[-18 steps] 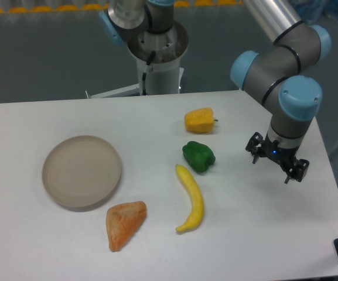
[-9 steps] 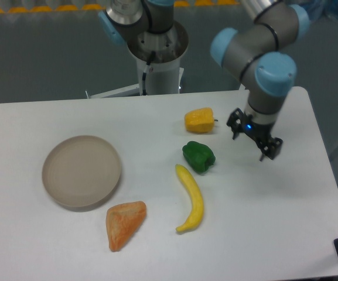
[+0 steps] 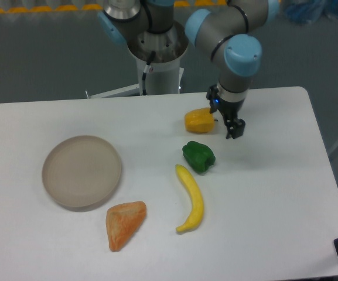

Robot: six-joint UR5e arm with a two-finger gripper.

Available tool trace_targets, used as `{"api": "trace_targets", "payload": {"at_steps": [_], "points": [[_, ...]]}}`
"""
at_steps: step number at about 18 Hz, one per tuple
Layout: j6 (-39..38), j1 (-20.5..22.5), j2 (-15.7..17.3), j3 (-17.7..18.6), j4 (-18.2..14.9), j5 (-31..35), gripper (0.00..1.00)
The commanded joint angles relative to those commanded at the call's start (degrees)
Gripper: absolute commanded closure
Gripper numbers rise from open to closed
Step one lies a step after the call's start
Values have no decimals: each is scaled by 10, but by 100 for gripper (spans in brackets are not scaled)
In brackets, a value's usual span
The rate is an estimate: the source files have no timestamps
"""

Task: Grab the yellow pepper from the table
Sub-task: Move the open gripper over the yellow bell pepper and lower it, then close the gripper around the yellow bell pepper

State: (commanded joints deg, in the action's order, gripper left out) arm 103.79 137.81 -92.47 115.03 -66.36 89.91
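Observation:
The yellow pepper (image 3: 198, 120) is a small blocky yellow-orange piece lying on the white table (image 3: 274, 193) at the back, right of centre. My gripper (image 3: 225, 117) hangs just to the right of it, above the table, its black fingers open and empty. One finger (image 3: 236, 129) shows in front. The gripper's far side overlaps the pepper's right edge in this view; I cannot tell whether they touch.
A green pepper (image 3: 198, 156) lies just in front of the yellow one. A long curved yellow banana-like item (image 3: 191, 199) lies nearer the front. An orange-red triangular piece (image 3: 124, 223) and a round beige plate (image 3: 82, 171) are at the left.
My gripper has moved from the right side of the table leftward and toward the back, ending right next to the yellow pepper. The objects have not moved.

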Motion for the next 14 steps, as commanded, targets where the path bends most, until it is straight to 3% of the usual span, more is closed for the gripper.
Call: {"api": "trace_targets", "payload": {"at_steps": [7, 12, 13, 14], "points": [[10, -1, 8, 52, 5, 0, 0], [8, -4, -2, 62, 9, -1, 0], [9, -3, -3, 60, 9, -1, 2], [10, -2, -3, 58, 9, -1, 17]]}}
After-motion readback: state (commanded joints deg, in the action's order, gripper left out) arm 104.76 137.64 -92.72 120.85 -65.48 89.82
